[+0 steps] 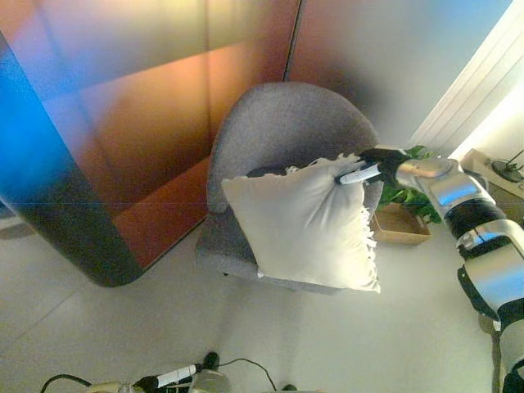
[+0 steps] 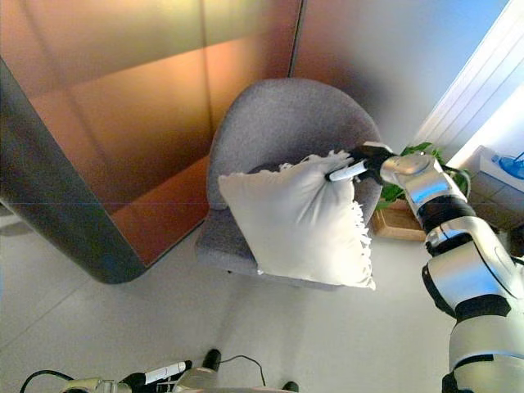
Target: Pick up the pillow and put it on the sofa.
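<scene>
A cream pillow (image 1: pixel 304 223) with a fringed edge hangs in front of the grey round-backed sofa chair (image 1: pixel 282 123), covering most of its seat. My right hand (image 1: pixel 368 170) is shut on the pillow's upper right corner and holds it up over the seat; it also shows in the right eye view (image 2: pixel 354 168). My left hand (image 1: pixel 168 379) is low at the bottom edge of the view, near the floor, and its fingers are too small to read.
A brown panelled wall (image 1: pixel 147 106) with a dark curved corner (image 1: pixel 74 237) stands left of the chair. A potted green plant in a wooden box (image 1: pixel 403 219) sits right of the chair, under my right arm. Pale floor lies in front.
</scene>
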### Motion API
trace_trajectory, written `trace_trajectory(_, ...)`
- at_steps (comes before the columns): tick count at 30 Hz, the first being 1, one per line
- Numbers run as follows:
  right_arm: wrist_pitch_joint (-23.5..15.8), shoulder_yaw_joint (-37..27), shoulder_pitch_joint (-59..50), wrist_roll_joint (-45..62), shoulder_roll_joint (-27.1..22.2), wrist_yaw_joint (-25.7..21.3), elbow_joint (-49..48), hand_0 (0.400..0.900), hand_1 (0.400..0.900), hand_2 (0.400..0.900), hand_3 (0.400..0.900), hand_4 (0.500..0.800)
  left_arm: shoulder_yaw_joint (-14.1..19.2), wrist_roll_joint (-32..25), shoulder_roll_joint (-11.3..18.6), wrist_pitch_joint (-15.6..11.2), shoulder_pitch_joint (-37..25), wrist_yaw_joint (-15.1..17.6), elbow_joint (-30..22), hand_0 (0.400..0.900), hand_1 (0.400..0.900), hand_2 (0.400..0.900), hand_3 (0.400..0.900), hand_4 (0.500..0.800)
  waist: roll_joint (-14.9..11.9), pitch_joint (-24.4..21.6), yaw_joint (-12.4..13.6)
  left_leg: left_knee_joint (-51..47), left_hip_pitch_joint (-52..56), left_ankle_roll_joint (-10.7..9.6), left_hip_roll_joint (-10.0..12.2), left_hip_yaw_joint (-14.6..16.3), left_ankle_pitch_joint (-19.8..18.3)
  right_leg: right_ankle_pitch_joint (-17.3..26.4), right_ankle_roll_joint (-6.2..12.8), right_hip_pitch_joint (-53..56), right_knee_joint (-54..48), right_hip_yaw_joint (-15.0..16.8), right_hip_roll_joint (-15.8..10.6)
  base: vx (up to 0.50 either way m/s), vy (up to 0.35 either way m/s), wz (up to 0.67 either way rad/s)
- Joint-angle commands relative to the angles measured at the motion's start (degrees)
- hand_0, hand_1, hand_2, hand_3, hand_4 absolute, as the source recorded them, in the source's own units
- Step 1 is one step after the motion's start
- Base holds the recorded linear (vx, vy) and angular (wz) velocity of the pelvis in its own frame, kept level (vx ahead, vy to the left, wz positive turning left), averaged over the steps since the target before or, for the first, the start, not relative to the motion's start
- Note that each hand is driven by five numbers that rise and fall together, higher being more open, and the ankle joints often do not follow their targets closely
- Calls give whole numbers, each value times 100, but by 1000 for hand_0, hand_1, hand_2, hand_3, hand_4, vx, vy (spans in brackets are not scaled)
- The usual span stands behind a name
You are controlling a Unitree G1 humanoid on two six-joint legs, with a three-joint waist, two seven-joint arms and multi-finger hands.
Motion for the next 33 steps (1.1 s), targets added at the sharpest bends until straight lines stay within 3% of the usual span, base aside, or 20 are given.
trace_trajectory(1, -130, 227, -2251, 461, -1090, -816, 34, 400, 400, 400, 400, 500, -570, 159, -183, 555, 388, -224, 402, 900, 900, 900, 900, 800, -180, 76, 184, -44, 267, 130, -120, 36, -683, -239, 324, 286, 201, 131, 67, 0, 0, 0)
trace_trajectory(4, 25, 388, -2437, 186, -1342, -1373, 268, 400, 400, 400, 400, 500, -592, 87, -143, 487, 413, -248, 352, 900, 900, 900, 900, 800, -177, 130, 191, -44, 187, 127, -114, 27, -683, -245, 333, 229, 182, 141, 59, 0, 0, 0)
trace_trajectory(5, 14, 434, -2486, 38, -1405, -1791, 372, 633, 633, 633, 633, 640, -606, 50, -139, 470, 417, -246, 337, 900, 900, 900, 900, 800, -163, 149, 197, -44, 169, 124, -110, 27, -685, -248, 338, 217, 176, 143, 56, 0, 0, 0)
trace_trajectory(6, 156, 404, -2475, -67, -1447, -1829, 410, 900, 900, 900, 900, 800, -620, 20, -127, 449, 424, -266, 326, 900, 900, 900, 900, 800, -146, 162, 196, -44, 141, 124, -111, 28, -689, -259, 343, 194, 177, 148, 53, 0, 0, 0)
trace_trajectory(10, 323, 570, -2347, 110, -1636, -1012, 417, 900, 900, 900, 900, 800, -708, -4, -89, 390, 449, -354, 240, 900, 900, 900, 900, 800, -65, 247, 208, -44, 10, 115, -128, -18, -657, -241, 341, 79, 145, 109, 18, -42, -3, 3)
trace_trajectory(20, -158, 546, -2019, -255, -1634, 40, 723, 900, 900, 900, 900, 800, -723, 209, -65, 129, 467, -630, 211, 900, 900, 900, 900, 800, 30, 265, 156, -44, -18, 76, -97, 67, -698, -274, 306, 48, 68, 111, 15, -34, -26, -6)
trace_trajectory(33, -488, 134, -1167, -749, -1673, 608, 707, 900, 900, 900, 900, 800, -700, 410, -204, -33, 517, -813, 232, 900, 900, 900, 900, 800, 210, -20, -35, -44, 132, 40, -129, 194, -741, -312, 291, 146, -7, 170, -25, -11, 0, -6)
